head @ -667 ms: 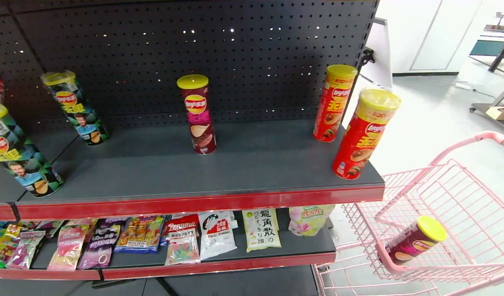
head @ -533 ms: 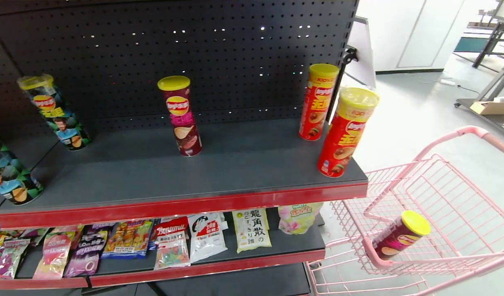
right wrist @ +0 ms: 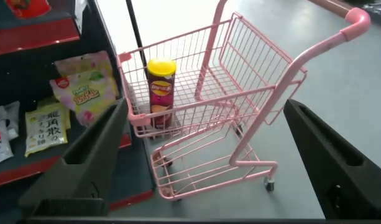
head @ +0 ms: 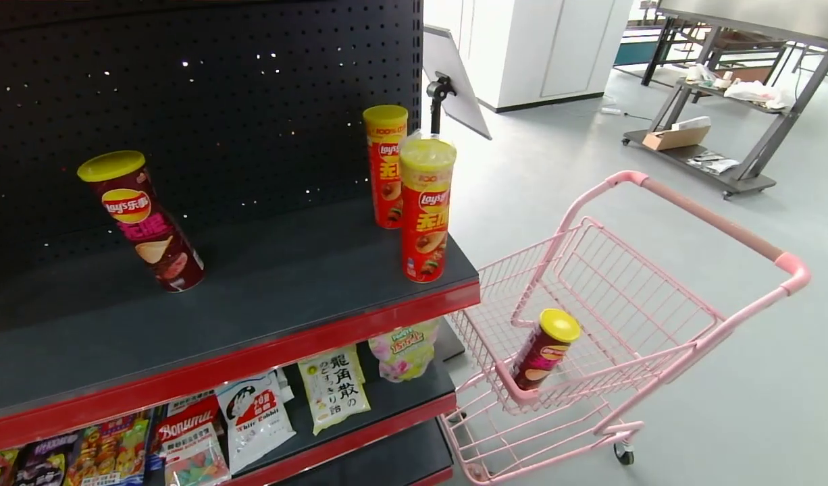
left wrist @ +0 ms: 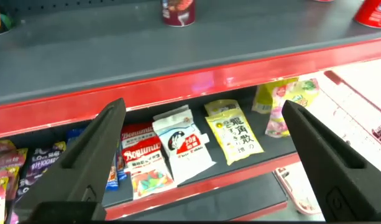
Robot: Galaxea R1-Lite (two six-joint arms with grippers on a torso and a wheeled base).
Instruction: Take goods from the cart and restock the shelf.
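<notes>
1. The shelf (head: 286, 290) is a dark board with a red front edge and a perforated back panel (head: 252, 94). A lower board below it holds a row of flat packets (head: 333, 388), printed faces outward.
2. The cart (head: 711, 221) is a pink wire basket standing just beside the shelf's right end, handle away from the shelf. Wire walls enclose the basket on every side; the top is open.
3. A rack (head: 711, 148) stands well apart, on the floor beyond the cart.
4. On the upper board, the front red can (head: 425, 209) and the rear red can (head: 385, 165) stand at the right end, one behind the other. The shelf can (head: 142, 221), maroon, stands further left.
5. The cart can (head: 544, 349) is maroon and sits in the basket corner nearest the shelf (yellow lid up). Its long axis is upright, lid straight above the base. The label shows a round logo and a chip picture.
6. The left gripper (left wrist: 202, 104) is spread wide and empty, facing the shelf's red edge.
7. The right gripper (right wrist: 206, 104) is spread wide and empty, facing the cart, apart from it.
</notes>
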